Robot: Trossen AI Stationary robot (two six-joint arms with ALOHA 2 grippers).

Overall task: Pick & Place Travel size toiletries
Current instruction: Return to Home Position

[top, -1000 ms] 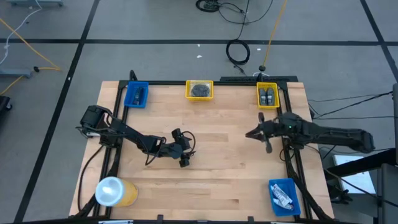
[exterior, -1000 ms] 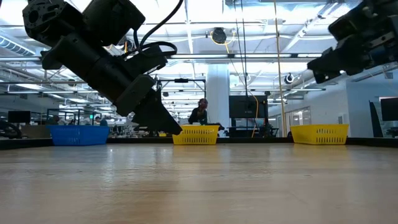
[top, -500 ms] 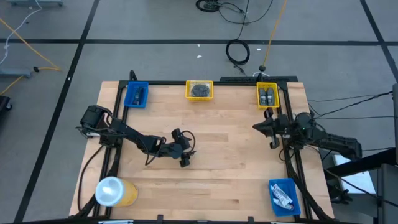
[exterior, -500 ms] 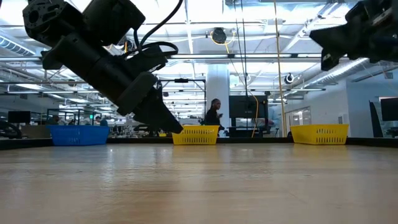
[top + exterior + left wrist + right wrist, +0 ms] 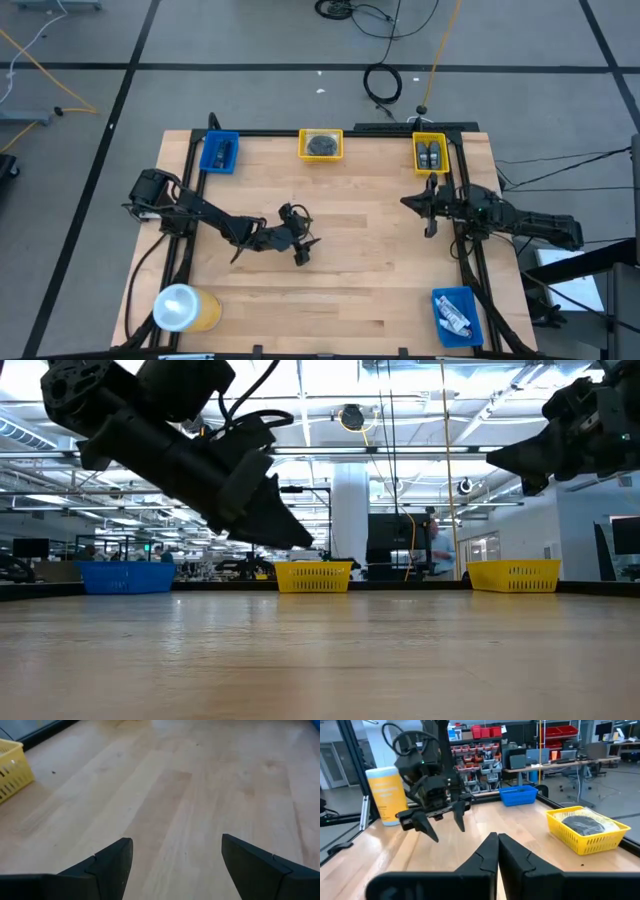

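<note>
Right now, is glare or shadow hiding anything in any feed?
Low view: bright ceiling lights backlight the left gripper and right gripper into silhouettes. Left wrist view: pale sheen on the far table. High view and right wrist view: evenly lit, yellow bin contents readable.

Black oblong pair [image 5: 431,155] side by side, right yellow bin [image 5: 430,137]. Grey round disc [image 5: 321,146], middle yellow bin [image 5: 303,146]. White blue-marked tubes [image 5: 452,318], lower-right blue bin [image 5: 450,292].

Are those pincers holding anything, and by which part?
Nothing is held. The left pincer is open and empty; the right pincer is shut on nothing.
</note>
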